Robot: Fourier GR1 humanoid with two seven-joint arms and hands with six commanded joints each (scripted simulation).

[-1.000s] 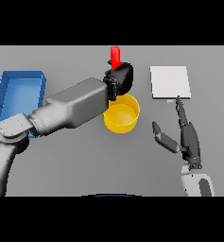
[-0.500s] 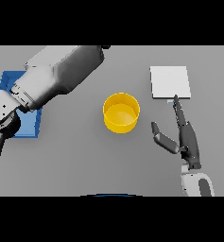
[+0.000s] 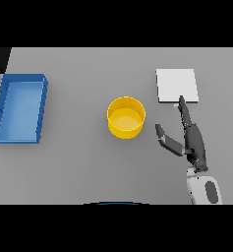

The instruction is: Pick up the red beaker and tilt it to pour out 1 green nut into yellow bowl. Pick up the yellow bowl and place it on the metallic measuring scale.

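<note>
Yellow bowl (image 3: pixel 126 117): mid-worktop, just left of right hand (image 3: pixel 192 140)
Right hand: wide, empty
Scale (image 3: pixel 176 85): far-right, beyond fingertips
Left hand: partly in view, far-left edge

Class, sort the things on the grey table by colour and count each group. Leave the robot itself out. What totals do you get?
Yellow: 1, the bowl
Blue: 1, the tray
Metallic: 1, the scale
Total: 3

A dark grey right hand (image 3: pixel 194 142) with slender fingers and a thumb is seen right of the yellow bowl (image 3: pixel 126 117), joined to a white forearm bearing a grey oval inset.
</note>
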